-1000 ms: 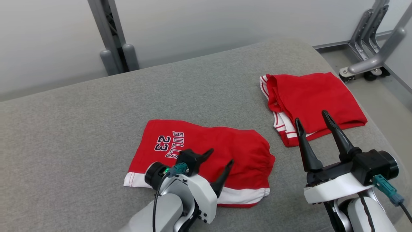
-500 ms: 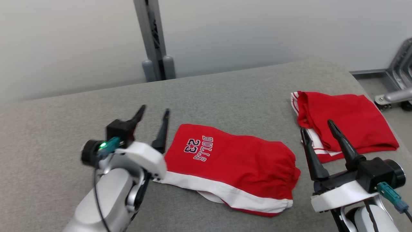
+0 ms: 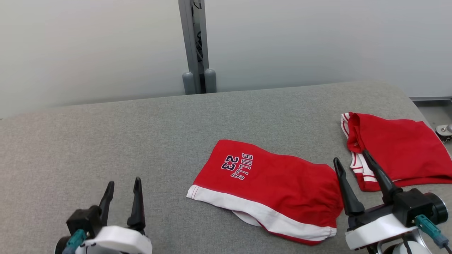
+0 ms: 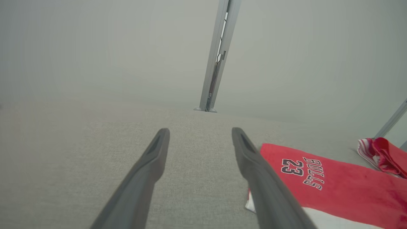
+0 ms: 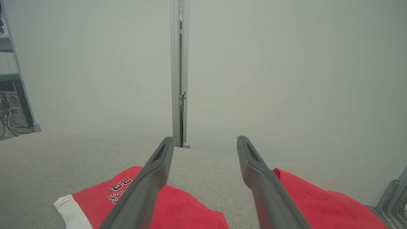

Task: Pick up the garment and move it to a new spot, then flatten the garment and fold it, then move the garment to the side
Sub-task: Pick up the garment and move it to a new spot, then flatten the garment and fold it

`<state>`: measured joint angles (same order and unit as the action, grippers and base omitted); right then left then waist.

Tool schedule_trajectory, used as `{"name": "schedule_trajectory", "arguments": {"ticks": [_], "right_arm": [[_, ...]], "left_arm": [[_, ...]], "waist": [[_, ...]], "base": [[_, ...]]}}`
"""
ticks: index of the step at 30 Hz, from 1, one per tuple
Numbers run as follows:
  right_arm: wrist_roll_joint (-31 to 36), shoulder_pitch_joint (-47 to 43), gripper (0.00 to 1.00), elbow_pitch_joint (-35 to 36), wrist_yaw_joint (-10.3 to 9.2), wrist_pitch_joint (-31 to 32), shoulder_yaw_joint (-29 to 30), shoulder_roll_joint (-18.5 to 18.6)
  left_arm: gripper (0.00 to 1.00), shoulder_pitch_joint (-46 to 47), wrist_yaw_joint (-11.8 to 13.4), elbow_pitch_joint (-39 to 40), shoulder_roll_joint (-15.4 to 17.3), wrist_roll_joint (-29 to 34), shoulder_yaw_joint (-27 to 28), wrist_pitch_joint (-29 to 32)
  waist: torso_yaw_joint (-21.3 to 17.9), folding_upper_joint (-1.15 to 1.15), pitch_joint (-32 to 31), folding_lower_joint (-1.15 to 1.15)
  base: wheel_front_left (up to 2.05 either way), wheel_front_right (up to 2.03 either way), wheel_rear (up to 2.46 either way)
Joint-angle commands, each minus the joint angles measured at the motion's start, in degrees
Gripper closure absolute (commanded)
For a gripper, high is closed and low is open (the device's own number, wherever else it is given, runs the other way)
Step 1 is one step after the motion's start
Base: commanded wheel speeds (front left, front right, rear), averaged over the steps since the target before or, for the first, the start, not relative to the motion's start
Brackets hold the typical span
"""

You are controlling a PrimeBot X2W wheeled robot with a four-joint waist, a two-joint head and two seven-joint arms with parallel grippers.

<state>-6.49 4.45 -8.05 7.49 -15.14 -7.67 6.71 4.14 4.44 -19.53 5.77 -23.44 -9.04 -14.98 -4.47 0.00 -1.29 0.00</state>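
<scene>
1. The grey padded table (image 3: 106,134) spans the lower frame and bears both garments directly.
2. The BULLS shorts (image 3: 275,183), centre-right, look folded. To slide them aside, pinch both layers at the white hem so the fold holds.
3. A second red garment (image 3: 395,155) lies folded at far right.
4. The left gripper (image 3: 123,181), lower left, and the right gripper (image 3: 350,157), lower right, are both spread wide and empty.
</scene>
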Motion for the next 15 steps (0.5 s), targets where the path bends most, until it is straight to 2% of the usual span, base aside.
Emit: {"name": "schedule_trajectory", "arguments": {"ticks": [1, 8, 15], "right_arm": [[-0.1, -0.6, 0.0, -0.1, 0.01, 0.0, 0.1, 0.0], [-0.1, -0.5, 0.0, -0.2, 0.01, 0.0, -0.7, 0.6], [-0.8, -2.5, 0.0, 0.1, 0.01, 0.0, -0.7, 1.0]], "left_arm": [[0.0, -1.4, -1.2, 0.3, -0.6, 2.2, 1.2, -0.2], [0.0, -2.2, -4.0, 0.6, -2.4, 5.8, 5.4, -0.2], [0.0, -1.3, -4.6, 0.5, -2.7, 5.4, 6.2, -0.2]], "waist": [[0.2, 0.0, -0.1, 0.0], [0.1, 0.0, -0.1, 0.0], [-0.7, 0.0, 0.4, 0.0]], "base": [[0.0, 0.0, 0.0], [0.0, 0.0, 0.0], [0.0, 0.0, 0.0]]}}
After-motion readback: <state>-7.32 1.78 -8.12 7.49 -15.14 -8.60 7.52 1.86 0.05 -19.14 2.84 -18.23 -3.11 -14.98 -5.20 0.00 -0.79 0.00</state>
